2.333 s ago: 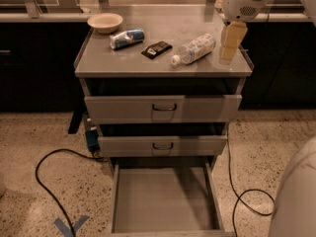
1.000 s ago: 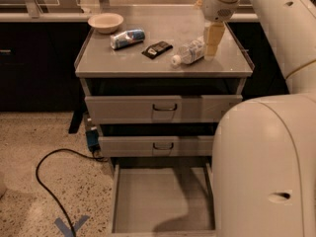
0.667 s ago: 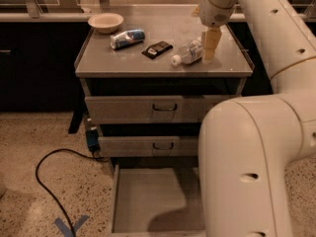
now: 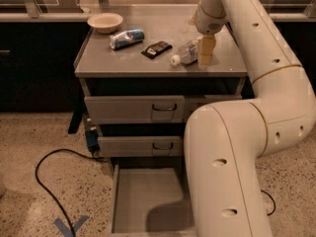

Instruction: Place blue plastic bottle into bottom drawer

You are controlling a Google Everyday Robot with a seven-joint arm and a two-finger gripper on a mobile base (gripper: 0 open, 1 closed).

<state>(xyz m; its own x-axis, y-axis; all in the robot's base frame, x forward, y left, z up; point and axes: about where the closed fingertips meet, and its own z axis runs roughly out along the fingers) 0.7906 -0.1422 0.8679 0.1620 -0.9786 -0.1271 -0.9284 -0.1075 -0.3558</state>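
A bowl (image 4: pixel 104 21), a blue and silver can (image 4: pixel 127 38) and a dark packet (image 4: pixel 156 49) lie across the tabletop (image 4: pixel 98 59), out of the arm's way. To their right the blue plastic bottle (image 4: pixel 186 53) rests on its side, white cap toward the front, likely ready to be taken across its body. The gripper (image 4: pixel 206 52) points straight down at the bottle's right end; whether it is open or has hold cannot be told. The arm loops up from lower right, elbow bent, beside the pulled-out bottom drawer (image 4: pixel 143 201).
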